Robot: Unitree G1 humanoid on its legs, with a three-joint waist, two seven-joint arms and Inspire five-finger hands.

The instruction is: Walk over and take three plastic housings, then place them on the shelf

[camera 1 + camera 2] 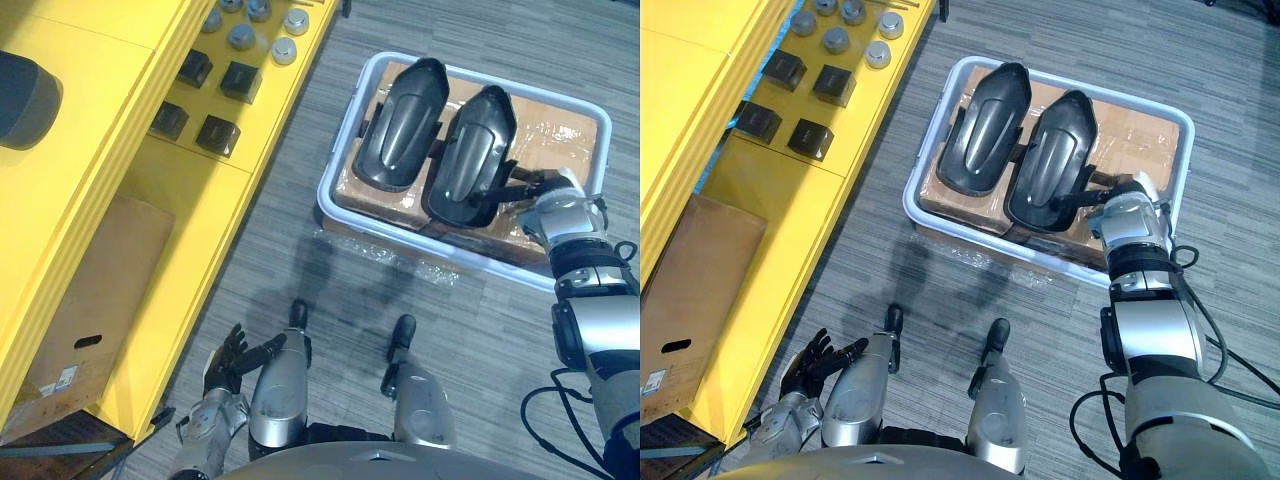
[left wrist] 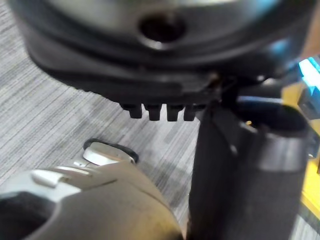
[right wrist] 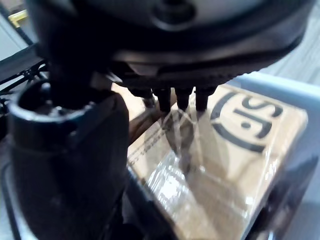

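Fingers of the right hand (image 1: 545, 205) reach out straight, gripping nothing, beside the glossy black plastic housing (image 1: 470, 155) at the white plastic bin's (image 1: 344, 130) right side. Best, I'd say, to hook that housing's rim firmly before closing and lifting.

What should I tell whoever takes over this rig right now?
Right robot hand: open, reaching into the white tray at the near end of the right housing, no grip yet.
Left robot hand: open, idle, low beside the yellow shelf.
The left housing lies beside the right one, both on cardboard in the tray.
Done: robot stands at the tray.
Left: take housings, place them on the shelf.
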